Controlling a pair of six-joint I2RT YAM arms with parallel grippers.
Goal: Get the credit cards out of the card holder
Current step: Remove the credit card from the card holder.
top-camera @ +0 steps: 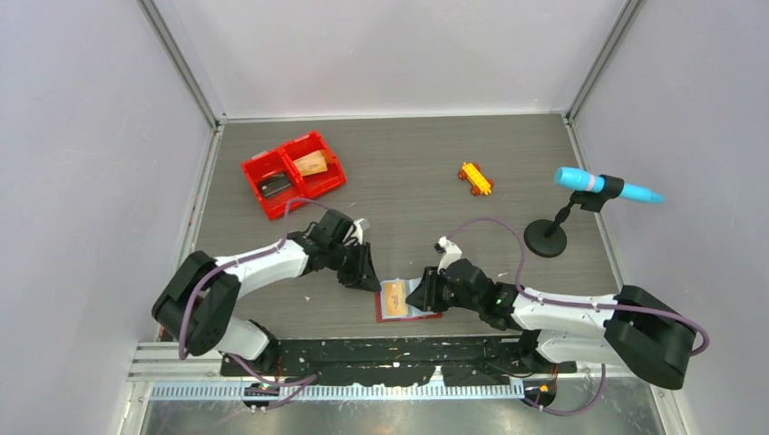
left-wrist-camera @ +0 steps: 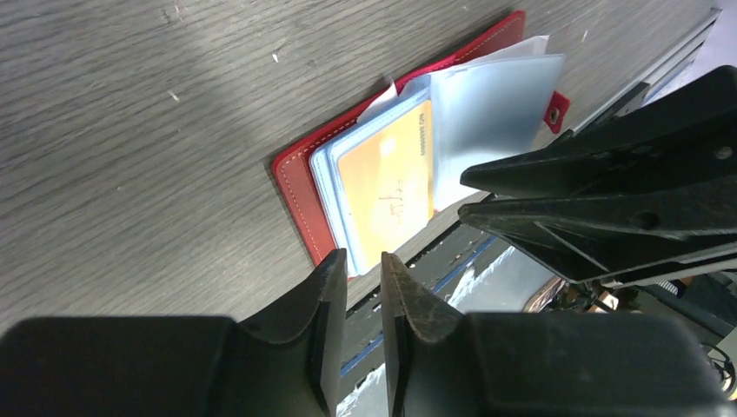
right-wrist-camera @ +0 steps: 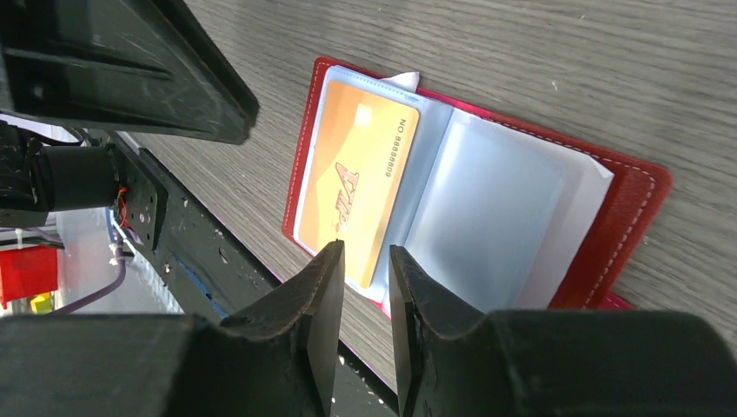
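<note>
The dark red card holder (top-camera: 428,314) lies open and flat at the table's near edge, between my two grippers. An orange-yellow credit card (top-camera: 394,297) sits in its left pale blue sleeve. The right sleeve (right-wrist-camera: 487,208) looks empty. My left gripper (top-camera: 367,276) hovers just left of the holder, nearly shut and empty. In the left wrist view its tips (left-wrist-camera: 363,258) hang over the holder's (left-wrist-camera: 295,187) near edge, by the card (left-wrist-camera: 387,187). My right gripper (top-camera: 424,292) is over the holder's right half, nearly shut and empty. Its tips (right-wrist-camera: 365,250) are above the card's (right-wrist-camera: 352,191) lower edge.
A bright red two-compartment bin (top-camera: 293,173) stands at the back left. An orange-yellow toy vehicle (top-camera: 474,178) lies at the back middle. A blue pen-like object (top-camera: 606,188) sits on a black stand (top-camera: 546,239) at the right. The black rail (top-camera: 390,349) runs just below the holder.
</note>
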